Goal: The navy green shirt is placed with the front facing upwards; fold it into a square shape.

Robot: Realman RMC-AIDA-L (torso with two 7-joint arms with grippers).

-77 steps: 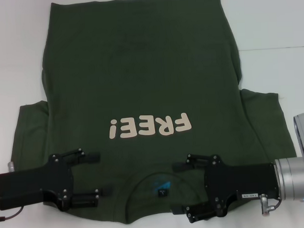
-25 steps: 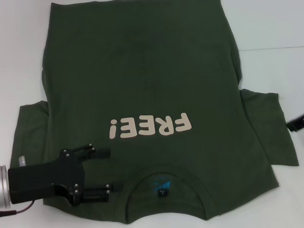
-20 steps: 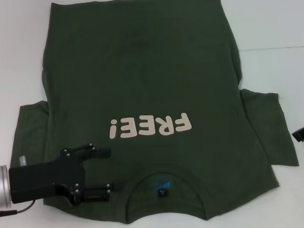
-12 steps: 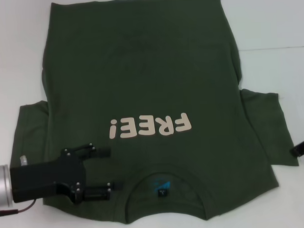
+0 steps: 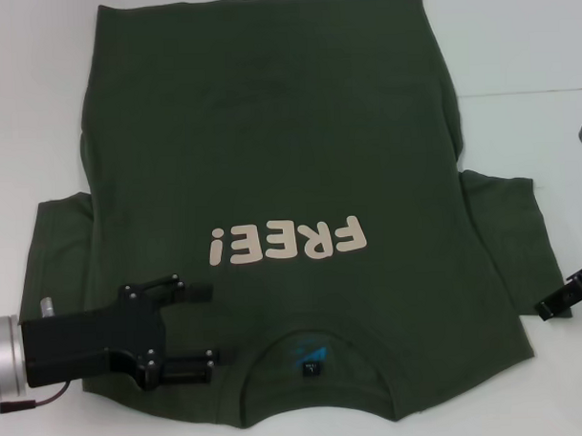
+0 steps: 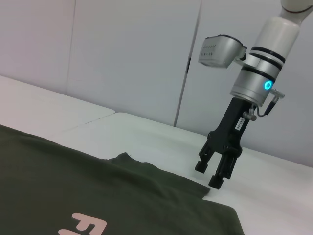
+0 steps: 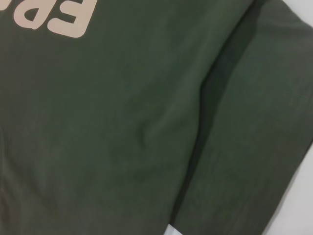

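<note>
Under the left gripper (image 5: 201, 324), whose fingers stood wide apart over the shoulder beside the collar, the navy green shirt (image 5: 270, 152) lay flat, dark olive with cream lettering, so it should pinch only cloth, while the right gripper (image 6: 215, 172), fully open, hung just off the sleeve.

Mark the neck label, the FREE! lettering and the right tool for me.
neck label (image 5: 310, 363): head view, on the blue tag inside the collar.
FREE! lettering (image 5: 288, 241): head view, middle letters.
right tool (image 6: 213, 172): left wrist view, between its fingertips.
</note>
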